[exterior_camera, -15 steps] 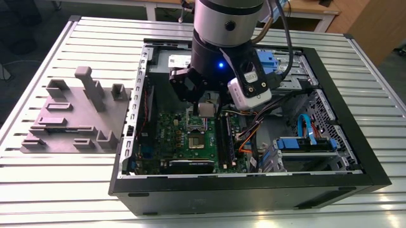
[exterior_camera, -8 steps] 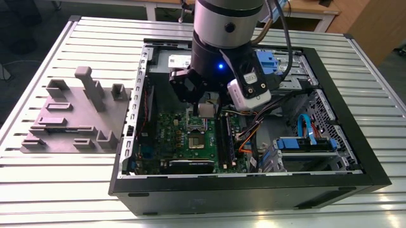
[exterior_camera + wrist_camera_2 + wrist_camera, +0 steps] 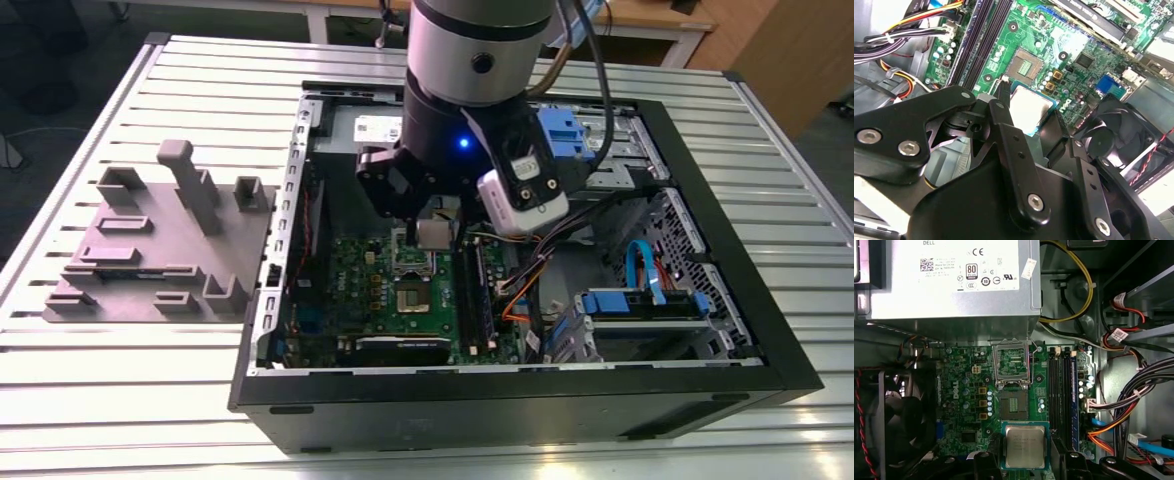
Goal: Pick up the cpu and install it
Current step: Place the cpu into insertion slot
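on a ribbed metal table (image 3: pixel 160 70) an open computer case (image 3: pixel 747 330) is laid on its side, so that the motherboard (image 3: pixel 966 405) faces up and can be reached from above; a grey fixture (image 3: pixel 160 250) is set near the table's edge at the exterior view's left. the socket (image 3: pixel 1014 405) is left bare, its bracket (image 3: pixel 1010 362) swung up toward the power supply (image 3: pixel 954 280), presumably so a chip can be dropped in. the gripper (image 3: pixel 1029 462) is closed on the cpu (image 3: pixel 1025 442), which is pinched by two opposite edges and held flat, metal top up, apparently well above the board near the socket, not yet seated.
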### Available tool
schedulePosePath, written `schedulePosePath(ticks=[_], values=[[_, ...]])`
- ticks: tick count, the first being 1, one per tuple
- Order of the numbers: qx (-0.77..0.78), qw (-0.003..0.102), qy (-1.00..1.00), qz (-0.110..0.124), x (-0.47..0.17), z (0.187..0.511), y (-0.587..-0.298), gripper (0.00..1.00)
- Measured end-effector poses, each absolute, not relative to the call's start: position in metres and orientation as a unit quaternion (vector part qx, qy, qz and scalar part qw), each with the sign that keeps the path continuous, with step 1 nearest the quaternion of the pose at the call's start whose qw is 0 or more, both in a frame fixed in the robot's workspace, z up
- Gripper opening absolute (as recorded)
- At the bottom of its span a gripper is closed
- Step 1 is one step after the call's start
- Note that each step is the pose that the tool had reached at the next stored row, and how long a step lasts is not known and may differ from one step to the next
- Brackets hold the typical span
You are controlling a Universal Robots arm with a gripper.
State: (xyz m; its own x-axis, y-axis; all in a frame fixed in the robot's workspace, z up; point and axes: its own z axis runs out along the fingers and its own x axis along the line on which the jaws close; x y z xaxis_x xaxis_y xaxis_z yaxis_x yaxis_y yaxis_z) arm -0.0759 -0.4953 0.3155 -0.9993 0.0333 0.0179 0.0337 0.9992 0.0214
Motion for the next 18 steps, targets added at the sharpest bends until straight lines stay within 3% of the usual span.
schedulePosePath(ticks=[18], values=[[-0.017,0.009,-1.000,-0.011,-0.0759,0.3097,-0.4954,0.47]])
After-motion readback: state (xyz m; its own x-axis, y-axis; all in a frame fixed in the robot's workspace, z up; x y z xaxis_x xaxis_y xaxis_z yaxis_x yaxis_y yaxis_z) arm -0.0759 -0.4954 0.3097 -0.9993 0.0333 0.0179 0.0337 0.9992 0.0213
